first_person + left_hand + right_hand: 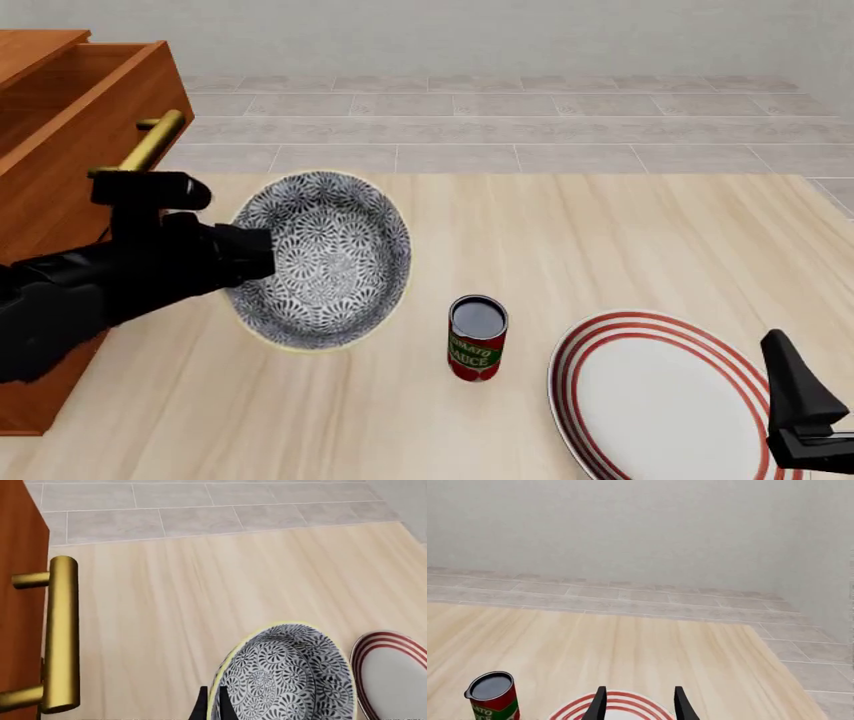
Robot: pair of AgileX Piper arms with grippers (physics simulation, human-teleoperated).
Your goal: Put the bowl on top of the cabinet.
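A red sauce can (477,338) stands upright on the pale wooden desk (601,240). At about four o'clock from it lies a white plate with red rings (661,400), seemingly close but not touching.

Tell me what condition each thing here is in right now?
bowl: tilted, lifted off the table, its rim pinched by the left gripper.
cabinet: upright at the table's left.
sauce can: upright, top open.
plate: flat on the table.
right gripper: fingers apart, holding nothing, above the plate.
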